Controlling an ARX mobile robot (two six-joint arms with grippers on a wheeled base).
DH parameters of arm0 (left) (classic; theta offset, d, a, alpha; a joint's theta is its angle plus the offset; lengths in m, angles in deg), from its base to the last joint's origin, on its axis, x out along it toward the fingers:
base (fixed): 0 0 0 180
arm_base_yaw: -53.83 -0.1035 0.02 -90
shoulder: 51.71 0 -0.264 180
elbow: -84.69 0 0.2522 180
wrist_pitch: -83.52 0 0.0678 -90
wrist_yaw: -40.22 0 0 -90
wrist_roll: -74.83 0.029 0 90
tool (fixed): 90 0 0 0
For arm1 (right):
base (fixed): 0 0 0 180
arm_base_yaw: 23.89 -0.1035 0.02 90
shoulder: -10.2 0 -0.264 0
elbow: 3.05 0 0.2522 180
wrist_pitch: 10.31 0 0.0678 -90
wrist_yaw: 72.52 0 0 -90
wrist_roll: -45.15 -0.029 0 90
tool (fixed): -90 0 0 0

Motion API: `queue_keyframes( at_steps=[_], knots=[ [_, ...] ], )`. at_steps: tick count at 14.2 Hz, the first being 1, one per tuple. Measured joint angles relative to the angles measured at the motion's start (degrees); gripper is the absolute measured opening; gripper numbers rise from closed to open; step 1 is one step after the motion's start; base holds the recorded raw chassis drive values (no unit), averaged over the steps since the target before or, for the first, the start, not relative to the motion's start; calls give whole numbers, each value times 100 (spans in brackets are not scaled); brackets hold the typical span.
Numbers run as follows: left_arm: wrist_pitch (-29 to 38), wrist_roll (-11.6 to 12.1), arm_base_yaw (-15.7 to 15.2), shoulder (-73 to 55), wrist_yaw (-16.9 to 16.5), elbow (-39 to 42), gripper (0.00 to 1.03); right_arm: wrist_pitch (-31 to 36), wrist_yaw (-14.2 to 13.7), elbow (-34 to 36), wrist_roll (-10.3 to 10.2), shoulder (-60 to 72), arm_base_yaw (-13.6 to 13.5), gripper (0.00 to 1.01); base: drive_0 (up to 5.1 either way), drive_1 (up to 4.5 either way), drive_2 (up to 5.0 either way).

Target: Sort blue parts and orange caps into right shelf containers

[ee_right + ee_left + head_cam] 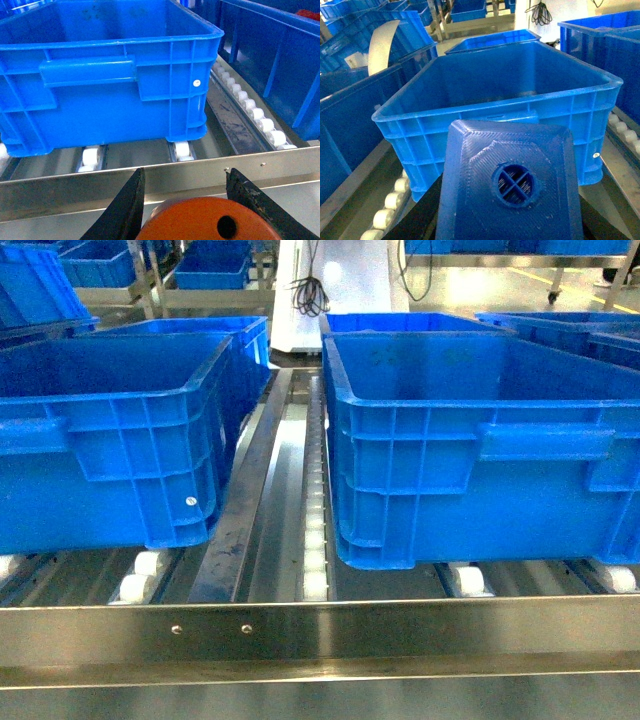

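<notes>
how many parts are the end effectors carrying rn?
2. One blue part fills the bottom of the left wrist view, in front of a crate. One orange cap sits between the right end effector's fingers. Neither shows in the head view.

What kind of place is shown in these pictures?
Probably a factory or warehouse parts-sorting area: large blue crates stand on a metal roller rack, with more crates on shelving behind.
</notes>
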Motion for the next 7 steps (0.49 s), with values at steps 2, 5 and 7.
queue_keyframes(
  at_steps=[2,5,7],
  knots=[
    [0,0,0,0,0,0,44,0,0,0,0,0,0,43,-12,370,-394],
    [2,0,0,0,0,0,44,0,0,0,0,0,0,43,-12,370,-394],
    [0,0,0,0,0,0,44,0,0,0,0,0,0,43,0,0,0]
  ],
)
